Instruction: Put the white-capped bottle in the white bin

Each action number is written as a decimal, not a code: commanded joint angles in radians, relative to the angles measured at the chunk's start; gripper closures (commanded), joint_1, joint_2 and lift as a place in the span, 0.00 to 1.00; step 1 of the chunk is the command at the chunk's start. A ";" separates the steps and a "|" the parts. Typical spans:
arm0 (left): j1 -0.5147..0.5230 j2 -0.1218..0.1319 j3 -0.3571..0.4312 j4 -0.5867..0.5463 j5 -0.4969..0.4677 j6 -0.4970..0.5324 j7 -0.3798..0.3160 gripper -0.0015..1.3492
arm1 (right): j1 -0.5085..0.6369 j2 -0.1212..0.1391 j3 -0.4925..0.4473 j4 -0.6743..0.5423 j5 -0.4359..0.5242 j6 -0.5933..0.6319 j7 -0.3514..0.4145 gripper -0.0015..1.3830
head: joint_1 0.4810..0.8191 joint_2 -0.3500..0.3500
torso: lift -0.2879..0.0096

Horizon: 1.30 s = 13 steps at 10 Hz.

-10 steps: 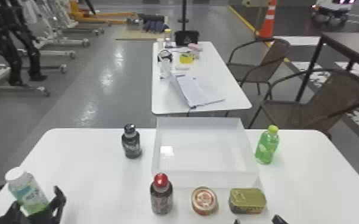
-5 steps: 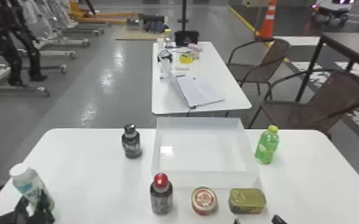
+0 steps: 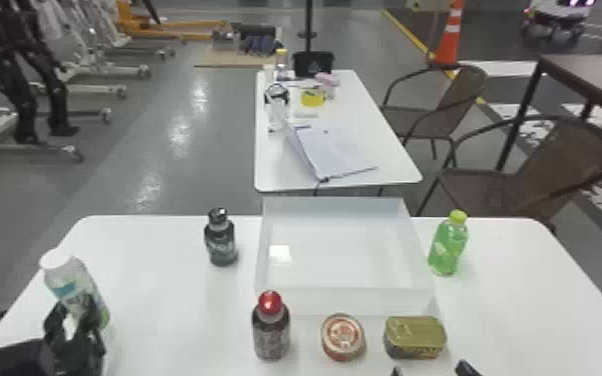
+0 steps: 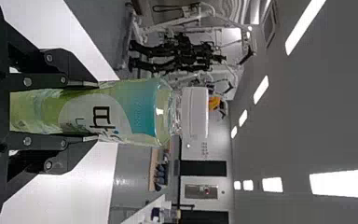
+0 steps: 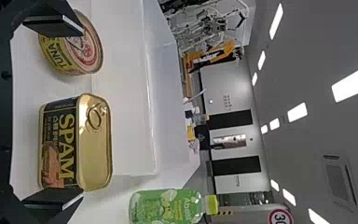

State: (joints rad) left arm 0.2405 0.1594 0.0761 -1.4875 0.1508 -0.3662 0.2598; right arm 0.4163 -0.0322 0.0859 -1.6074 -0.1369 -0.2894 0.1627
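Note:
At the head view's left, my left gripper point(image 3: 76, 320) is shut on the white-capped bottle point(image 3: 72, 282). In the left wrist view, both fingers of that gripper point(image 4: 91, 111) press on the sides of the bottle point(image 4: 140, 112), and its white cap point(image 4: 196, 112) points away from them. Whether the bottle's base touches the table is hidden. The white bin point(image 3: 345, 300), a shallow box, stands mid-table to the right of the bottle. My right gripper point(image 3: 432, 371) is at the near edge; in the right wrist view this gripper point(image 5: 78, 112) is open before the cans, holding nothing.
Around the bin stand a black-capped bottle point(image 3: 221, 242) on its left, a red-capped bottle point(image 3: 271, 332) and a round can point(image 3: 342, 337) in front, a rectangular can point(image 3: 414, 337) nearer the right, and a green bottle point(image 3: 448, 247) right of it.
The left gripper's fingers, spread around the bottle a second ago, have closed on it. Bottle and gripper have since shifted right and up in the head view. The right arm has kept still.

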 commanded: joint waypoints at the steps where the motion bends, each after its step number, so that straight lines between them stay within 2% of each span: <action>1: -0.001 -0.003 -0.009 -0.093 -0.043 0.012 -0.047 0.84 | -0.002 0.000 0.000 0.003 -0.001 0.000 0.001 0.07 | 0.20 0.50 | 0.63; 2: -0.013 -0.006 -0.022 -0.155 -0.063 0.044 -0.106 0.84 | -0.002 0.000 0.000 0.003 -0.001 0.000 0.001 0.07 | 0.20 0.50 | 0.63; 3: -0.043 -0.011 -0.048 -0.168 -0.045 0.044 -0.172 0.84 | -0.005 0.000 0.000 0.004 -0.003 0.000 0.001 0.07 | 0.20 0.50 | 0.63; 5: -0.102 -0.027 -0.114 -0.175 0.020 0.067 -0.278 0.84 | -0.008 0.000 0.000 0.007 -0.003 0.000 0.003 0.07 | 0.20 0.50 | 0.63; 9: -0.230 -0.049 -0.188 -0.163 0.053 0.197 -0.530 0.84 | -0.020 0.000 0.003 0.020 -0.004 0.000 0.006 0.07 | 0.20 0.50 | 0.63; 10: -0.279 -0.052 -0.202 -0.137 0.016 0.248 -0.617 0.84 | -0.025 0.000 0.005 0.021 -0.004 0.000 0.006 0.07 | 0.20 0.50 | 0.63; 11: -0.343 -0.057 -0.225 -0.100 -0.065 0.305 -0.726 0.84 | -0.030 0.000 0.008 0.024 -0.004 0.000 0.006 0.07 | 0.20 0.50 | 0.63; 12: -0.395 -0.058 -0.254 -0.060 -0.161 0.334 -0.803 0.84 | -0.036 0.000 0.011 0.029 -0.004 0.000 0.008 0.07 | 0.20 0.50 | 0.63; 13: -0.434 -0.054 -0.289 -0.051 -0.292 0.377 -0.849 0.84 | -0.037 0.000 0.012 0.030 -0.004 0.001 0.009 0.07 | 0.20 0.50 | 0.63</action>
State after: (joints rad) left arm -0.1685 0.1050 -0.1941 -1.5476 -0.0667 -0.0151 -0.5842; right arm 0.3801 -0.0322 0.0970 -1.5783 -0.1412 -0.2897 0.1712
